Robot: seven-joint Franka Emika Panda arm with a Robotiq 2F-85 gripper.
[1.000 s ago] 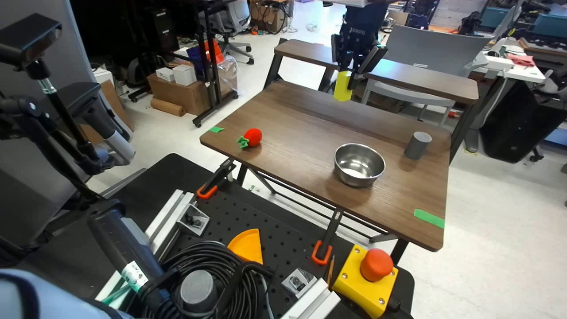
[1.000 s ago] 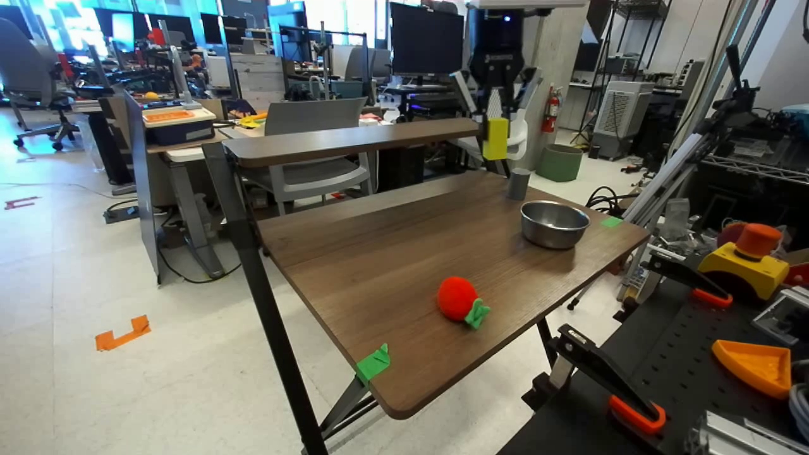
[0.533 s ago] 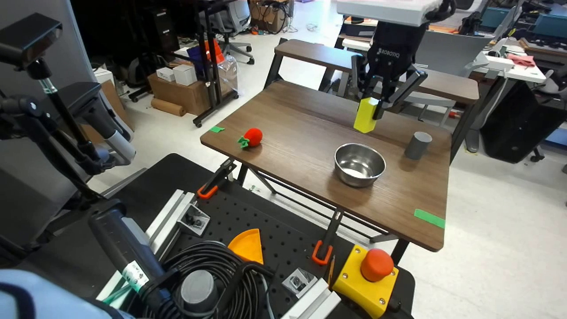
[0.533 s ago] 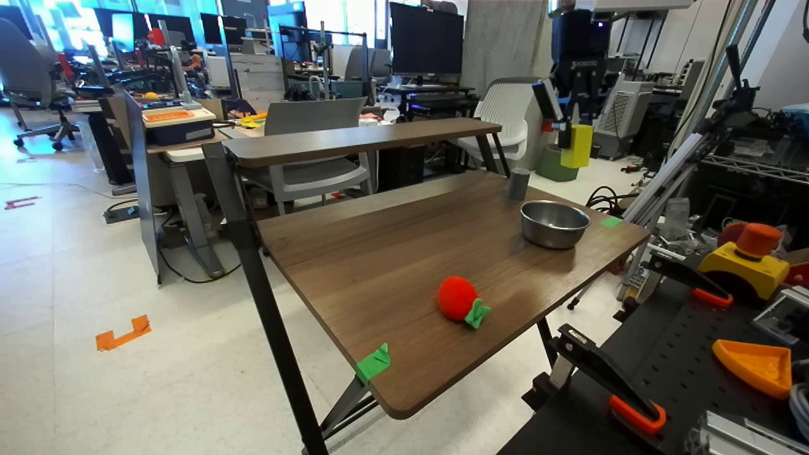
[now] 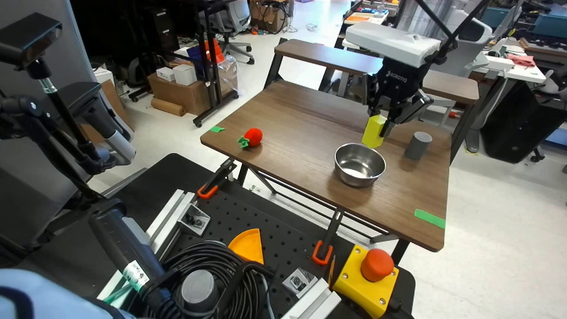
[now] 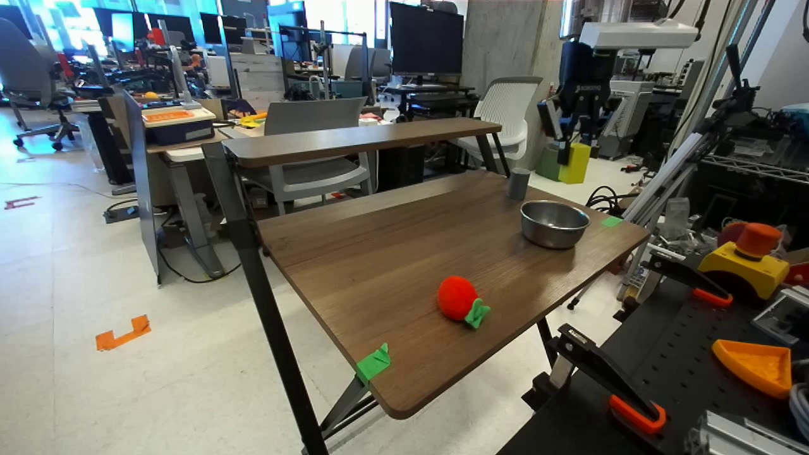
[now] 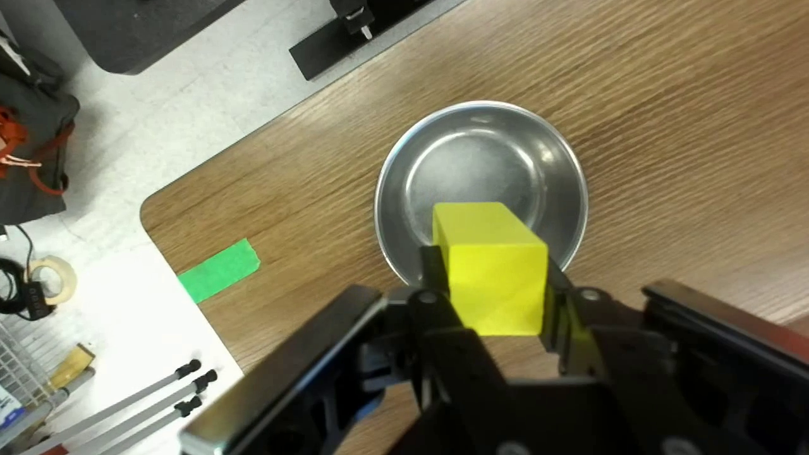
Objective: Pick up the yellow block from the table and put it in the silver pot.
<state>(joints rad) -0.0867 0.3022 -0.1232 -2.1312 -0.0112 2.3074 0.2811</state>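
My gripper is shut on the yellow block, with a black finger on each side of it. In both exterior views the block hangs tilted in the air above the brown table. The silver pot stands upright on the table and also shows in an exterior view. In the wrist view the pot looks empty inside, and the block covers the near part of its opening. The block's lower end is above the rim; the exact height gap is hard to tell.
A grey cup stands on the table near the pot. A red stuffed object with green leaves lies at the other end. A raised shelf runs along one long edge. Green tape marks a corner.
My gripper has carried the yellow block rightward in both exterior views, then lower, closer to the pot. The pot, cup and red object have not moved.
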